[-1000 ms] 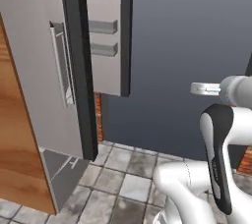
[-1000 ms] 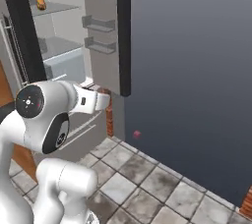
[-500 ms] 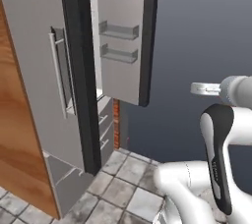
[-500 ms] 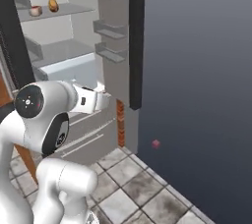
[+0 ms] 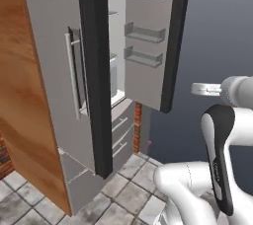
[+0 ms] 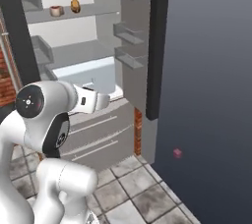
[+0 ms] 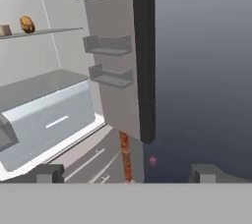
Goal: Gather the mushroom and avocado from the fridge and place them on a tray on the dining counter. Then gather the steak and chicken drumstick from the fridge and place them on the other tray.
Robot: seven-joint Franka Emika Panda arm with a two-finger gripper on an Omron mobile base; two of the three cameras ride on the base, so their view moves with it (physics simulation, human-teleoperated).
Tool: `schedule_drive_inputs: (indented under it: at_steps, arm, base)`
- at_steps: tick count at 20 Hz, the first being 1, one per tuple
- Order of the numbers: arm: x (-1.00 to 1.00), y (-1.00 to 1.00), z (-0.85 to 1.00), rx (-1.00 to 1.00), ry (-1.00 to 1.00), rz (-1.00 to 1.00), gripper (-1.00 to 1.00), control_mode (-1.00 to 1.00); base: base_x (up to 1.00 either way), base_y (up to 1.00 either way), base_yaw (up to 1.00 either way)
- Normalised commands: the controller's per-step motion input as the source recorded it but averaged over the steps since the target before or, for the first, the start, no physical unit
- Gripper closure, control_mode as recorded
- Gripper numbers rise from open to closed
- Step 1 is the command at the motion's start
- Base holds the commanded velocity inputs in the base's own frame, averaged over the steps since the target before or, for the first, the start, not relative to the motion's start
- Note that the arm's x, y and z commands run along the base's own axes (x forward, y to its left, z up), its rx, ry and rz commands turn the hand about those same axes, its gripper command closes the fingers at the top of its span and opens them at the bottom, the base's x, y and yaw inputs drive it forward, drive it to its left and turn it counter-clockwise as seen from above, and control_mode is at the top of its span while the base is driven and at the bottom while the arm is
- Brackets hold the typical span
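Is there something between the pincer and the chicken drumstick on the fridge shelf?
Nothing visible blocks it. The fridge stands open, and the chicken drumstick lies on an upper shelf beside the steak. The open pincer points past the open door, which stands to the right of that path.

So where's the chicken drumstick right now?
The chicken drumstick sits on an upper shelf inside the open fridge, at the top left of the right base view, just right of the steak.

No legible text, perhaps arm lettering.
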Motion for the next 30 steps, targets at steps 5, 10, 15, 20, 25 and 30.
schedule_drive_inputs:
  at_steps: [5, 10, 15, 20, 25, 30]
  arm:
    - [0.0, 0.0, 0.0, 0.0, 0.0, 0.0, -1.0, 1.0]
    - [0.0, 0.0, 0.0, 0.0, 0.0, 0.0, -1.0, 1.0]
    - [0.0, 0.0, 0.0, 0.0, 0.0, 0.0, -1.0, 1.0]
    - [0.0, 0.0, 0.0, 0.0, 0.0, 0.0, -1.0, 1.0]
    - [0.0, 0.0, 0.0, 0.0, 0.0, 0.0, -1.0, 1.0]
    - [0.0, 0.0, 0.0, 0.0, 0.0, 0.0, -1.0, 1.0]
  base:
    - [0.55, -0.04, 0.35]
    - [0.54, -0.22, 0.37]
    - [0.52, -0.3, 0.37]
    - [0.53, -0.31, 0.38]
    - [0.5, -0.31, 0.35]
    - [0.46, -0.34, 0.3]
